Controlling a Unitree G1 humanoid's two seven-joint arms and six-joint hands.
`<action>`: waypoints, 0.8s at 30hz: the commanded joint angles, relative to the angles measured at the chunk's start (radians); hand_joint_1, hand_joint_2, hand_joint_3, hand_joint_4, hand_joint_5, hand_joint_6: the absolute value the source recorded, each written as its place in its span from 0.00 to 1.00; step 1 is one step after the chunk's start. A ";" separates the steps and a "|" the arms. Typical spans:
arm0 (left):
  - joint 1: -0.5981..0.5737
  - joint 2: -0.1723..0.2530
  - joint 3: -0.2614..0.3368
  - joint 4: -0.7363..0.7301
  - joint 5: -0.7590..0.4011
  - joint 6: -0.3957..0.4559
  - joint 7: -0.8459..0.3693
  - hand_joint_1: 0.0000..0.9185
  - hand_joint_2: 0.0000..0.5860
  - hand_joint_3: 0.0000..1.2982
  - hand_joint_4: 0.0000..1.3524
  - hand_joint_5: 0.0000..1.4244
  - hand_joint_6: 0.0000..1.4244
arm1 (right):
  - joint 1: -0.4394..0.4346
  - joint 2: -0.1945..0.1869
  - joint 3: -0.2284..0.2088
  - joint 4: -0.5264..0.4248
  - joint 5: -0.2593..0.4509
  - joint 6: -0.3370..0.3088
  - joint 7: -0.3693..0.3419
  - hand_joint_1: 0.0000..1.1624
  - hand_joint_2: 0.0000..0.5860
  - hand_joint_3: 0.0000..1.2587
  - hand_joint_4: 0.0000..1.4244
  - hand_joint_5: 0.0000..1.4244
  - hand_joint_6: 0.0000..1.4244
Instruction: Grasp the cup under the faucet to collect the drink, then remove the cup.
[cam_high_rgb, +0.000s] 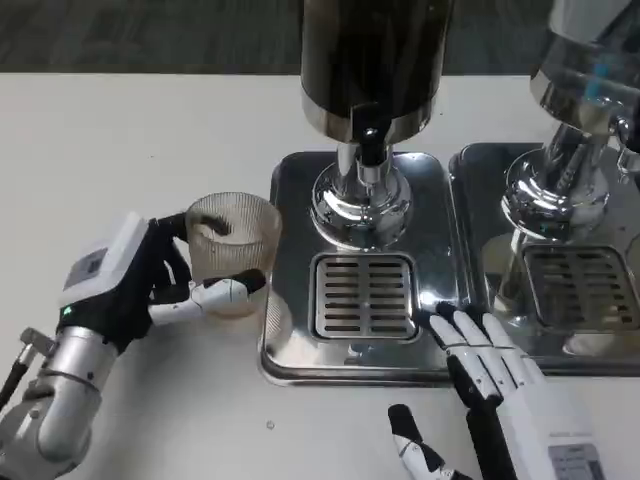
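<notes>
Left fingers (215, 293) wrap the ribbed clear cup (233, 245), left hand (140, 280) holding it on the counter (130, 140) just left of the drip tray (290, 190), not under the faucet (371, 150). Right hand (490, 375), fingers spread, hovers over the tray's front edge; its wrist's cut off.

A plain white surface (120, 140) fills most of the scene, matte and evenly lit, with only soft, faint shadows on it. Beyond its far edge runs a strip of dark grey floor (150, 35), its texture looking like carpet with a fine, slightly streaked weave. A tiny speck (270, 425) marks the white near the front.
</notes>
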 joint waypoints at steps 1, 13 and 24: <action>0.010 0.030 0.049 -0.047 -0.035 -0.072 0.059 0.45 0.26 0.43 0.48 0.62 0.72 | -0.001 0.008 -0.003 0.011 0.009 -0.015 -0.016 0.38 0.72 0.15 0.09 0.06 0.15; 0.014 0.033 0.085 -0.123 -0.048 -0.148 0.044 0.44 0.27 0.44 0.49 0.62 0.74 | 0.004 0.014 -0.001 0.014 0.018 -0.017 -0.026 0.38 0.73 0.15 0.09 0.07 0.15; -0.038 -0.025 0.035 -0.115 -0.009 -0.126 0.004 0.43 0.27 0.44 0.49 0.62 0.73 | 0.022 0.033 0.001 0.007 0.012 -0.009 -0.043 0.39 0.73 0.15 0.10 0.07 0.15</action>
